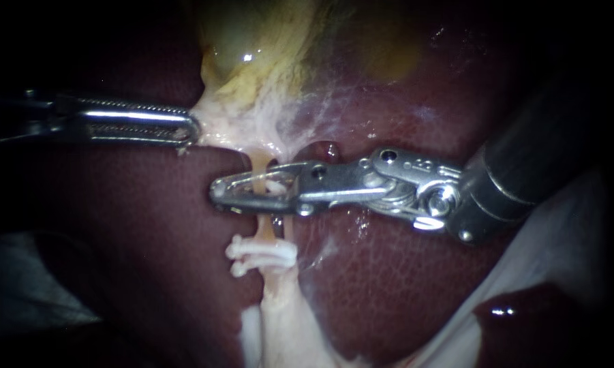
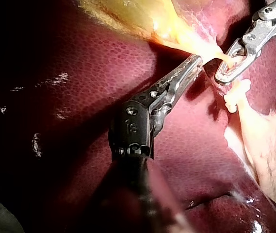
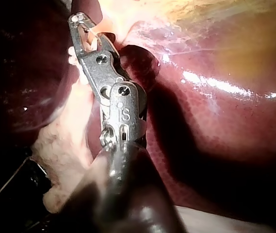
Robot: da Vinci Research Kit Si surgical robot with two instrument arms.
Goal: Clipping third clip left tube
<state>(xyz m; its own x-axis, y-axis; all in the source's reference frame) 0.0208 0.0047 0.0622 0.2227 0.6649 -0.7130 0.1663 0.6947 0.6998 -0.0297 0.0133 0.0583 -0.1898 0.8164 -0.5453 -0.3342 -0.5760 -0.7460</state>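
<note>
Two white clips (image 1: pixel 262 255) sit on the tube (image 1: pixel 260 162); just beyond them the right instrument (image 1: pixel 221 193) has its jaws clamped round the tube. Farther back, the left instrument (image 1: pixel 192 128) pinches the gallbladder (image 1: pixel 252 61) edge, jaws closed, over the liver (image 1: pixel 388 272)

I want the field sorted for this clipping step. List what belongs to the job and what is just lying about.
In the job: left instrument, jaws shut on pale tissue; right instrument, jaws shut on the tube; white clips on that tube.
Just lying about: liver; gallbladder; pale sheet.
</note>
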